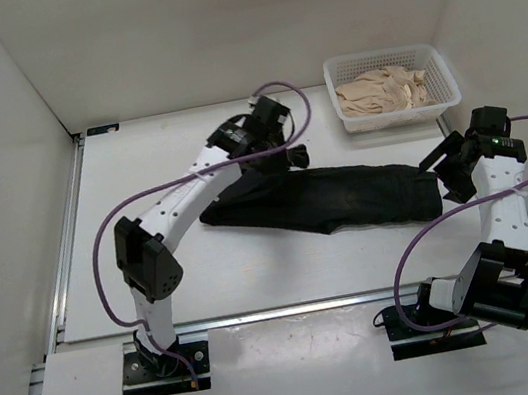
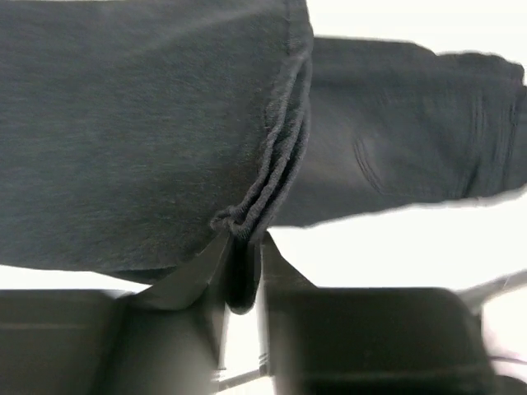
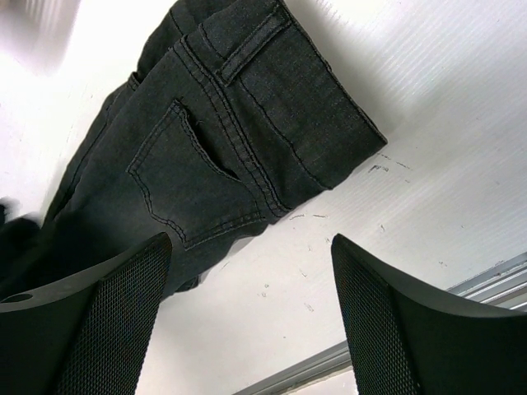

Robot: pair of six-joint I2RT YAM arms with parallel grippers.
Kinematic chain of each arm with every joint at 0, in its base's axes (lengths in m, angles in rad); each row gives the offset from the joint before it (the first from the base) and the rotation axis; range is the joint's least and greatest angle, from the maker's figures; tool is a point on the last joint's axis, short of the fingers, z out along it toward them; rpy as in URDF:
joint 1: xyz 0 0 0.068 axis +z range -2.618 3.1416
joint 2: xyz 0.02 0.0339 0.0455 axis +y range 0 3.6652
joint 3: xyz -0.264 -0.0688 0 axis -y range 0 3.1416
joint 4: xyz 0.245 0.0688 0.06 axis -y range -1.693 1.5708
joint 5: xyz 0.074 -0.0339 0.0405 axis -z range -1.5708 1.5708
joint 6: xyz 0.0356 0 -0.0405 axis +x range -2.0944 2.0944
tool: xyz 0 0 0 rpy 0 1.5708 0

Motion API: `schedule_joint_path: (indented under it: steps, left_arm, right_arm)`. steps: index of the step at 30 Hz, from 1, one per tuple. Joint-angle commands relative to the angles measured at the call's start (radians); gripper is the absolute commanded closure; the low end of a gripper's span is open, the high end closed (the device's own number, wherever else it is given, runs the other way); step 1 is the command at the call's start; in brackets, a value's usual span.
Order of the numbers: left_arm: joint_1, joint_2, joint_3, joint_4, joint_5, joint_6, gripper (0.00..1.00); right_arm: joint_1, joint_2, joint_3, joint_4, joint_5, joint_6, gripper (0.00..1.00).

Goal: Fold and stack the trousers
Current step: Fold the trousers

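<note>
Black trousers [image 1: 345,199] — beige clothes [image 1: 385,91]; white basket [image 1: 445,98]

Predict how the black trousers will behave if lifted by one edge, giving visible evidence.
The trousers will probably hang limp: the cloth pinched in the left gripper bunches into soft ridges. They seem unlikely to slip, as the fabric looks matte and the hem thick. The waistband, with stitched seams and pocket, may drag as the heavier part.

A robotics lab cell: white panels [image 1: 216,33] enclose a white table [image 1: 258,280], left arm [image 1: 179,204] and right arm [image 1: 505,208] bolted at its near edge.
</note>
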Motion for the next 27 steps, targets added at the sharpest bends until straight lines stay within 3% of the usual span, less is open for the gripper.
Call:
schedule_joint_path:
  steps: [1, 4, 5, 6, 7, 11, 12, 14, 16, 17, 18, 21, 22, 23, 27]
  left_arm:
    - [-0.11, 0.071, -0.022, 0.034, 0.142, -0.071, 0.62]
    - [-0.133, 0.091, -0.08, -0.01, 0.144, -0.061, 0.58]
    - [-0.115, 0.059, -0.081, -0.026, 0.127, -0.052, 0.46]
    - [-0.098, 0.041, -0.072, -0.062, 0.104, -0.039, 0.44]
    - [-0.052, 0.021, -0.056, -0.082, 0.089, -0.006, 0.29]
    - [0.084, -0.051, 0.052, -0.136, 0.067, 0.08, 0.32]
    - [0.111, -0.071, 0.053, -0.136, 0.047, 0.08, 0.43]
    - [0.201, -0.091, 0.036, -0.136, 0.005, 0.105, 0.57]
    - [0.276, -0.105, -0.03, -0.136, 0.004, 0.117, 0.61]
    - [0.315, -0.119, -0.068, -0.112, 0.004, 0.131, 0.59]
    - [0.396, -0.119, -0.146, -0.086, 0.082, 0.172, 0.54]
    - [0.502, -0.068, -0.234, -0.02, 0.176, 0.221, 0.36]
    - [0.513, -0.026, -0.234, -0.009, 0.199, 0.238, 0.32]
    - [0.513, -0.007, -0.248, -0.009, 0.216, 0.252, 0.22]
    - [0.522, 0.045, -0.301, 0.045, 0.279, 0.306, 0.21]
  right_arm:
    - [0.004, -0.022, 0.002, -0.003, -0.016, -0.014, 0.17]
    - [0.004, -0.022, 0.002, -0.003, -0.016, -0.023, 0.17]
    - [0.004, -0.022, 0.002, -0.003, -0.016, -0.023, 0.17]
    - [0.004, -0.022, 0.002, -0.003, -0.016, -0.023, 0.17]
    - [0.013, -0.022, 0.002, -0.003, -0.016, -0.023, 0.17]
    - [0.022, -0.022, 0.002, 0.006, -0.026, -0.023, 0.17]
    - [0.033, -0.022, 0.002, 0.006, -0.039, -0.023, 0.17]
    - [0.068, -0.022, 0.012, 0.015, -0.039, -0.046, 0.17]
    - [0.088, -0.022, 0.038, 0.015, -0.03, -0.056, 0.18]
    - [0.088, -0.031, 0.038, 0.006, -0.03, -0.056, 0.18]
    - [0.088, -0.031, 0.038, 0.006, -0.03, -0.066, 0.18]
    - [0.097, -0.031, 0.038, 0.006, -0.03, -0.066, 0.18]
    - [0.098, -0.031, 0.038, 0.006, -0.03, -0.066, 0.18]
    - [0.098, -0.031, 0.038, 0.006, -0.03, -0.066, 0.18]
    - [0.098, -0.031, 0.047, -0.003, -0.04, -0.066, 0.18]
